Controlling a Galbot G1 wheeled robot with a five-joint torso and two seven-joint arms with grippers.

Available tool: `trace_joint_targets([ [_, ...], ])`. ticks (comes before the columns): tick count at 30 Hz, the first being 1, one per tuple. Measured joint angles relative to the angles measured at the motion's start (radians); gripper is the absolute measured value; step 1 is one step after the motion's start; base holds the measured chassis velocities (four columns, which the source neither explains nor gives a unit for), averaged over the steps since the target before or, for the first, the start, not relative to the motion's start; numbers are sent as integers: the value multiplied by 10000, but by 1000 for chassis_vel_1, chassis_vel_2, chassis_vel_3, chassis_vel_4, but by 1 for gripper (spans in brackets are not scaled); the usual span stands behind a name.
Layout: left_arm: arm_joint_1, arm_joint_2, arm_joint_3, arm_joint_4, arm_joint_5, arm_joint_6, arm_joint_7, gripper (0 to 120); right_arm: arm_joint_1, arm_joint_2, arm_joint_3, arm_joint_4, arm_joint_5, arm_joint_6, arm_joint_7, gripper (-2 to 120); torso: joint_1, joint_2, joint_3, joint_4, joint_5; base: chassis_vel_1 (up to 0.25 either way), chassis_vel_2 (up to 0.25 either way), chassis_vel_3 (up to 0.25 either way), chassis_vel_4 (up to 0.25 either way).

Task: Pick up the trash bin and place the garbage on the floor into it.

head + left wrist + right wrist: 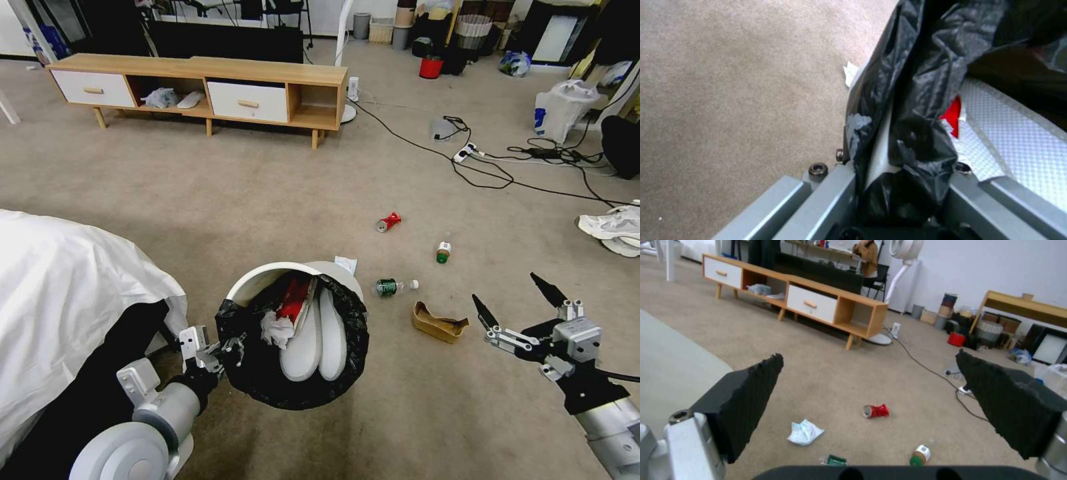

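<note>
Left gripper [223, 350] jaws clamp the trash bin [267, 277] rim, bin tilted above the floor [267, 193]. Right gripper [510, 303] jaws gape wide, empty, near brown carton [438, 323].

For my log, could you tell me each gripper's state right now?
Left gripper: shut on the trash bin rim.
Right gripper: open, empty.

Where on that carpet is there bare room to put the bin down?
Bare carpet lies between the wooden cabinet and the trash bin. It is crowded to the right: red can, bottles, brown carton, then cables.
</note>
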State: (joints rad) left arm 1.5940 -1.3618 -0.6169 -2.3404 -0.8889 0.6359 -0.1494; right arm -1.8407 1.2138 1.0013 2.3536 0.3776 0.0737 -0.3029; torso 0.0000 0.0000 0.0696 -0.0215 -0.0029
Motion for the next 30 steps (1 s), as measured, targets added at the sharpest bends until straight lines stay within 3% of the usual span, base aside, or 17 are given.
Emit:
trace_joint_targets([
  [30,-46,-84,123,118,24,-6,-35,0,63,-15,-3,-94,57,-192,-60,99,0,0,0,-1,1,0,0,0,0],
])
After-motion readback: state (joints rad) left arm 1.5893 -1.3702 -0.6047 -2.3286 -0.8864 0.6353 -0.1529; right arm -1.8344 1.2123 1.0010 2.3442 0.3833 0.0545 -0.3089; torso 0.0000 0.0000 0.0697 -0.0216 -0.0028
